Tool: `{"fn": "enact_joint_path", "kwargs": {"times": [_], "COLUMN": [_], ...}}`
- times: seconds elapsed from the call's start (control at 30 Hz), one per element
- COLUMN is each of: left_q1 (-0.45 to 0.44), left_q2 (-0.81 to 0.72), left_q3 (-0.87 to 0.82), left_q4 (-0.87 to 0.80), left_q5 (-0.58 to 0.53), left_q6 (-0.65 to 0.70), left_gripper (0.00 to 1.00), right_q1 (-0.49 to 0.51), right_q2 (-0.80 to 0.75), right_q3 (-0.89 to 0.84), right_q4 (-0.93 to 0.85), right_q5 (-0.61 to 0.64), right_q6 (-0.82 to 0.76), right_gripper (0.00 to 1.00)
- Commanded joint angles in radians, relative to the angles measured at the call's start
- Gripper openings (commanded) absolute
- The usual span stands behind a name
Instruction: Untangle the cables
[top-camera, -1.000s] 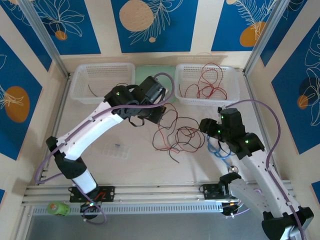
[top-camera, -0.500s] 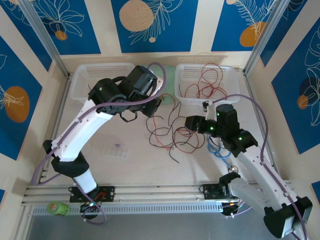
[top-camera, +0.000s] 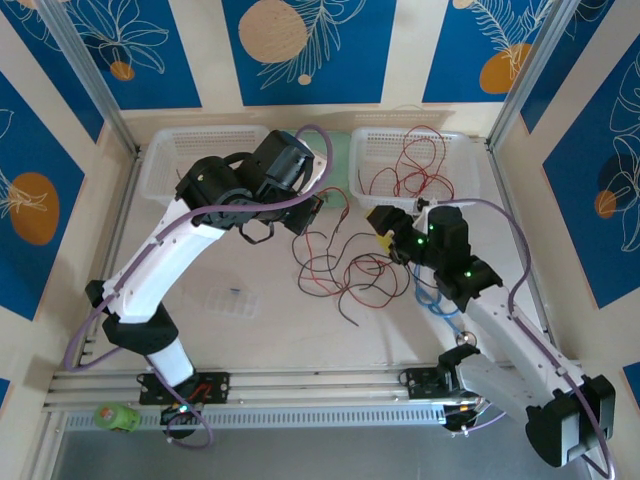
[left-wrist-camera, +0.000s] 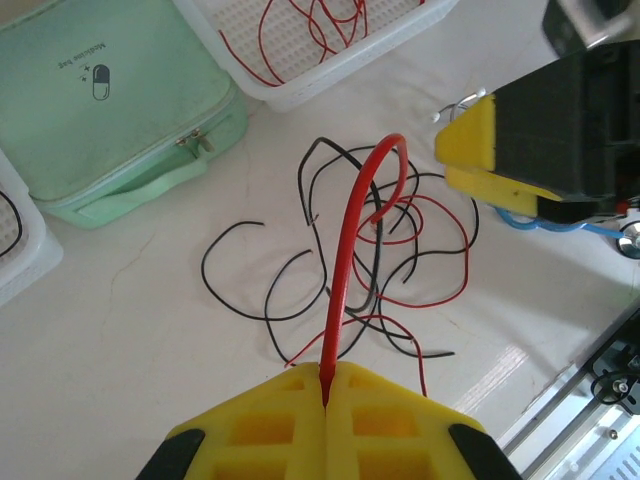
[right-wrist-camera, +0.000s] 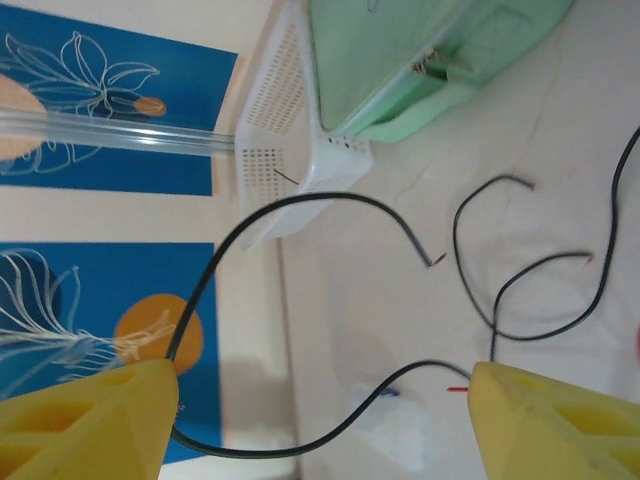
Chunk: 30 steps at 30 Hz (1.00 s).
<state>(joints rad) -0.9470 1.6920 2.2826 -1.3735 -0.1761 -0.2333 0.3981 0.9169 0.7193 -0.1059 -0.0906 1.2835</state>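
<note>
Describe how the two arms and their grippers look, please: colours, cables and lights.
Both the left arm and right arm have white links with black joints and bases. A thick lilac cable runs along each. Small green lights glow on the joints. The left gripper and right gripper have yellow fingers with moulded hollows.

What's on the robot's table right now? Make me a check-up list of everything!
Surface: pale table, bare patches look clean.
Job's things: cables, red and black, tangled mid-table; more red ones in the right basket; a dark strand in the left basket.
Clutter: mint green case, clear plastic box, green roll at the near edge.
Grippers: left gripper shut on a red cable; right gripper open, a black cable crossing the gap between its fingers.
Cables: lilac cables along the arms; light blue coiled cable beside the right arm.
Surroundings: blue flower wall panels.
</note>
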Motion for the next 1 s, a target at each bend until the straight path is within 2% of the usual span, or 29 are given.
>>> {"fn": "enact_joint_path", "kwargs": {"times": [0.0, 0.2, 0.33, 0.4, 0.47, 0.53, 0.67, 0.8, 0.97], "left_q1": [-0.006, -0.006, -0.006, -0.006, -0.006, -0.006, -0.005, 0.007, 0.024], "left_q2": [0.005, 0.005, 0.003, 0.003, 0.003, 0.0, -0.01, -0.033, -0.069], "left_q3": [0.017, 0.009, 0.002, 0.002, 0.002, 0.002, 0.003, 0.004, -0.014], "left_q4": [0.001, 0.008, 0.017, 0.019, 0.019, 0.018, 0.007, 0.002, 0.007], "left_q5": [0.023, 0.028, 0.029, 0.027, 0.021, 0.002, -0.087, -0.194, -0.234], "left_q6": [0.017, 0.017, 0.018, 0.019, 0.021, 0.021, 0.011, -0.001, 0.0], "left_gripper": [0.0, 0.0, 0.0, 0.0, 0.0, 0.0, 0.0, 0.0, 0.0], "right_q1": [0.016, 0.046, 0.071, 0.08, 0.086, 0.088, 0.085, 0.067, 0.003], "right_q2": [0.033, 0.108, 0.158, 0.17, 0.166, 0.148, 0.081, 0.024, -0.026], "right_q3": [0.012, 0.059, 0.083, 0.083, 0.078, 0.078, 0.08, 0.074, 0.079], "right_q4": [0.117, 0.175, 0.197, 0.21, 0.205, 0.169, 0.048, -0.057, -0.169], "right_q5": [-0.018, -0.007, -0.012, -0.013, -0.004, 0.021, 0.112, 0.165, 0.146], "right_q6": [0.2, 0.22, 0.228, 0.232, 0.229, 0.211, 0.149, 0.092, 0.008], "right_gripper": [0.78, 0.78, 0.69, 0.57, 0.37, 0.21, 0.0, 0.0, 0.0]}}
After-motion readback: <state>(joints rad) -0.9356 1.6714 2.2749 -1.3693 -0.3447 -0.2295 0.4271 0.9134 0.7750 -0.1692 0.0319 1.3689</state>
